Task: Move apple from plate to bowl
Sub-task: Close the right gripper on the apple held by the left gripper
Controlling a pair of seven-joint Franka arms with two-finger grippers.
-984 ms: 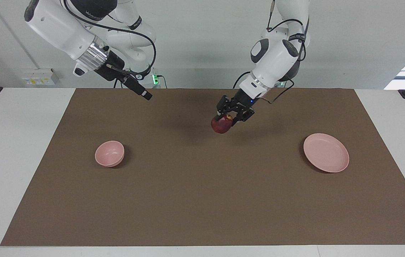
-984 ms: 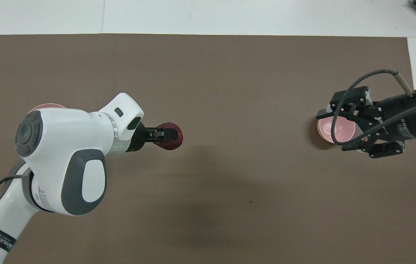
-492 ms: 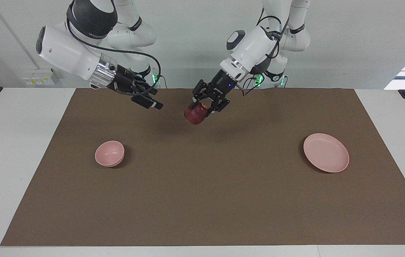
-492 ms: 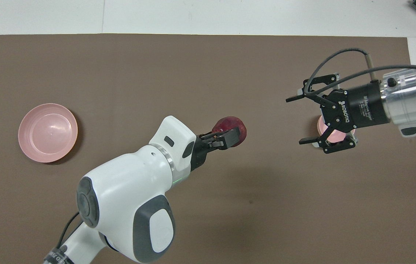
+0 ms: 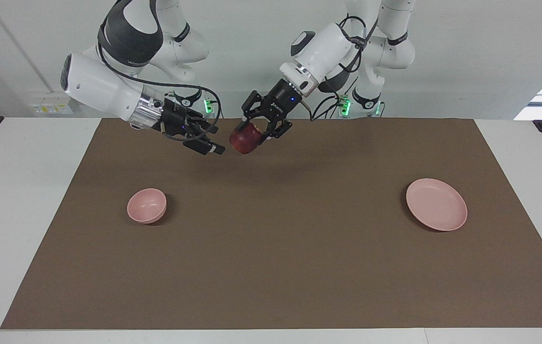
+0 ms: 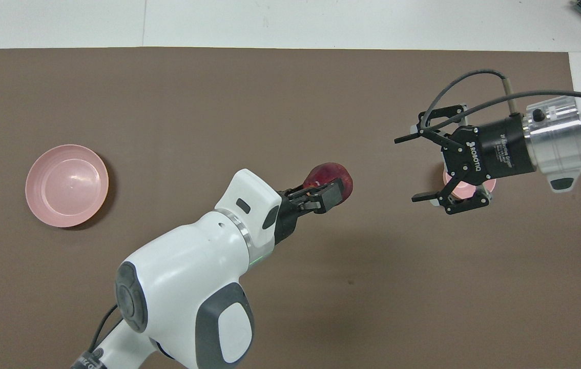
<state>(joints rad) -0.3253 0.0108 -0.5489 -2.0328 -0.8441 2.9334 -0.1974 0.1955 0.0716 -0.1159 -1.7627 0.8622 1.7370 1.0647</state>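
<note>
**Apple held in the air between the two arms**

The left gripper (image 5: 252,135) is pinching the small round dark red apple (image 5: 244,140) with yellowish patches, its two fingers clamped on the fruit's upper half while the rest of the apple is hanging below them. Gripper and apple are hovering over the flat brown mat (image 5: 280,267), above its middle stretch (the shadow is falling on bare mat). The black wrist and white forearm are sloping up and away toward one o'clock in the facing view.

The right gripper (image 5: 213,145) is hanging just beside the apple, at about nine o'clock from it in the facing view, apart from it. Its fingers (image 6: 404,138) are standing wide apart in the overhead view and are holding nothing. Its silver collar and white arm are running off toward ten o'clock in the facing view.

The small deep pale pink bowl (image 5: 146,205) is sitting empty on the mat toward the right arm's end, at roughly seven o'clock from the apple in the facing view. The wide flat pale pink plate (image 5: 436,204) is lying empty toward the left arm's end, at about four o'clock from the apple, well apart from the bowl.
</note>
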